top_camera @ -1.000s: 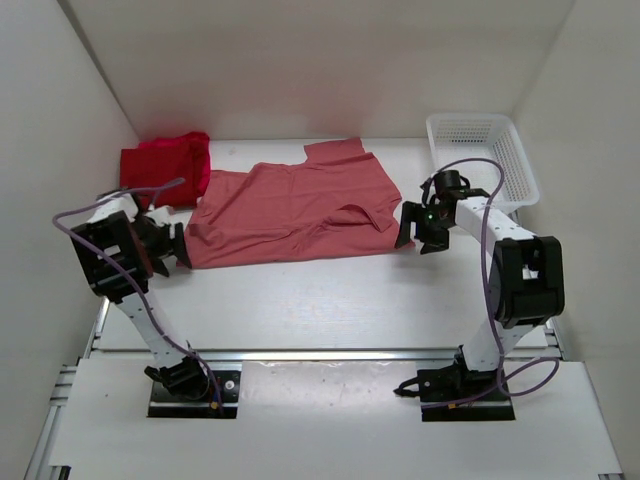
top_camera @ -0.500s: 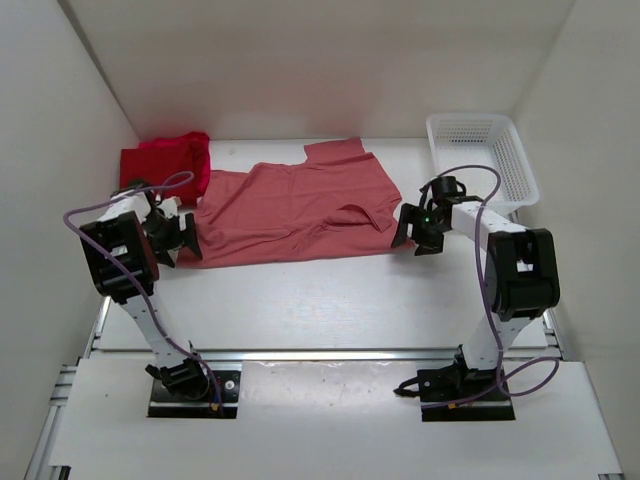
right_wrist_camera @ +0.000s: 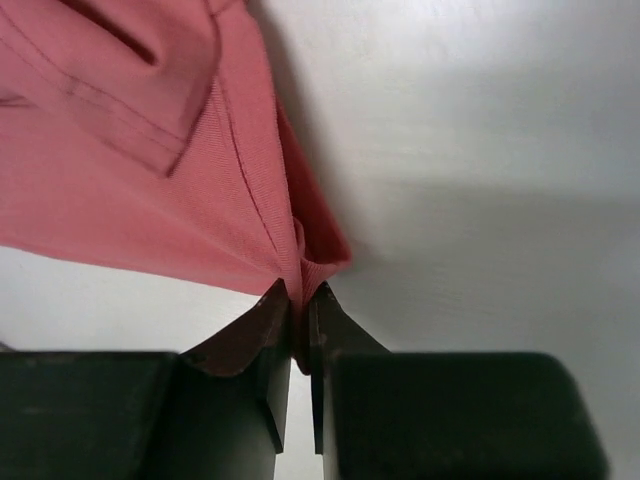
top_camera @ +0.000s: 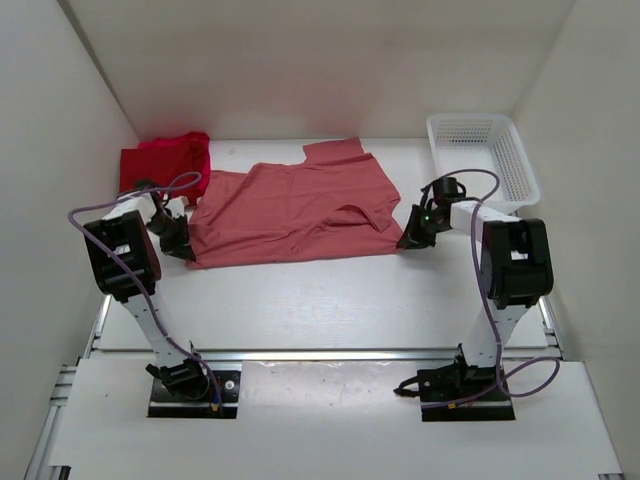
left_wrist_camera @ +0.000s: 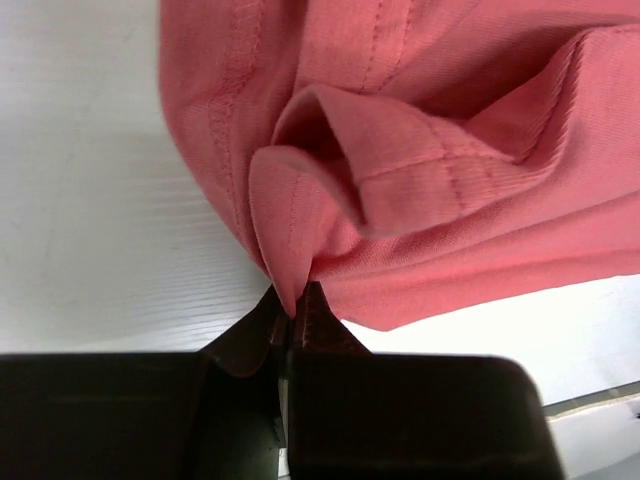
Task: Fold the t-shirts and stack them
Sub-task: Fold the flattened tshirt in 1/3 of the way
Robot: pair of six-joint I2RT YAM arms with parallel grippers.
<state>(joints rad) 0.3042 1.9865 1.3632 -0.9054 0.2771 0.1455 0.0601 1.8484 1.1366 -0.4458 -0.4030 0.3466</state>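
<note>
The white tabletop [top_camera: 320, 300] carries everything. The largest item on it is the faded salmon t-shirt [top_camera: 290, 210], which is spread mostly flat across the far middle, with a wrinkle raised toward its right side. At the far left corner a folded pile of red t-shirts [top_camera: 165, 165] is set, touching the salmon shirt's left edge. A white mesh basket [top_camera: 478, 140] is placed at the far right corner, apart from the cloth.

The left arm [top_camera: 120, 255] is reached to the shirt's near left corner and the right arm [top_camera: 515, 260] to its near right edge. In the left wrist view the jaws are clenched on a bunched fold of stitched hem [left_wrist_camera: 300, 215]. In the right wrist view the jaws are pinched shut on a thin edge of the same shirt [right_wrist_camera: 290, 245].

The cloth is judged light, soft and limp, so it is expected to sag and drape between the two holds. The doubled hems at the corners are judged the best places to be gripped, since a single thin layer may slip out.
</note>
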